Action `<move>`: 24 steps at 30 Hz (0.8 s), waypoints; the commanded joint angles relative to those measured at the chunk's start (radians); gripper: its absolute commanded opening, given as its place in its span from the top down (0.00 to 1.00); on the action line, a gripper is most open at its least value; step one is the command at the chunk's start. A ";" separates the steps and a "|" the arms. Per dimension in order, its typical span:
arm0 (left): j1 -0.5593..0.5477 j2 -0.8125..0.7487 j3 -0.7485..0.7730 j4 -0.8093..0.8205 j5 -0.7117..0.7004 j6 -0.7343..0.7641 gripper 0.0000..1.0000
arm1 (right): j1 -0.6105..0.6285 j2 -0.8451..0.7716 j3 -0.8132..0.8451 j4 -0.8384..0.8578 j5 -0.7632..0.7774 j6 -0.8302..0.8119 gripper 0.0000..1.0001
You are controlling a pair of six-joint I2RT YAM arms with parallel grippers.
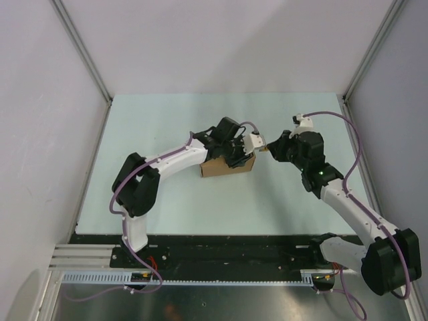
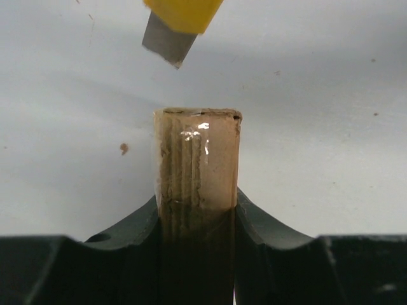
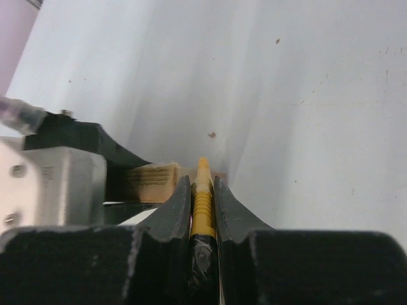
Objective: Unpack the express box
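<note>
Middle of the desk (image 1: 167, 207), and the express box (image 1: 224, 167) sits there, plain brown cardboard, with the left arm reaching across it from the left. The left fingers (image 2: 137, 235) are clamped on the box across its thin dimension, one on each face, and its narrow end pokes out past them. Glossy clear tape (image 2: 197, 136) shines over that end. On the right, the right fingers (image 3: 172, 216) are shut tight on the yellow utility knife (image 3: 202, 200), its handle pinched between them. The blade (image 2: 168, 43) is out, aimed at the box's right end from just beside it, with a small gap showing.
</note>
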 commanded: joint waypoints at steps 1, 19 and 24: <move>-0.004 0.018 0.033 0.079 -0.008 0.141 0.73 | -0.015 -0.090 0.009 -0.025 -0.009 0.001 1.00; -0.030 0.017 -0.140 0.117 -0.065 0.152 0.72 | -0.020 -0.135 -0.140 0.183 -0.022 0.084 1.00; -0.030 0.005 -0.166 0.114 -0.061 0.148 0.72 | -0.024 -0.123 -0.138 0.217 -0.032 0.084 1.00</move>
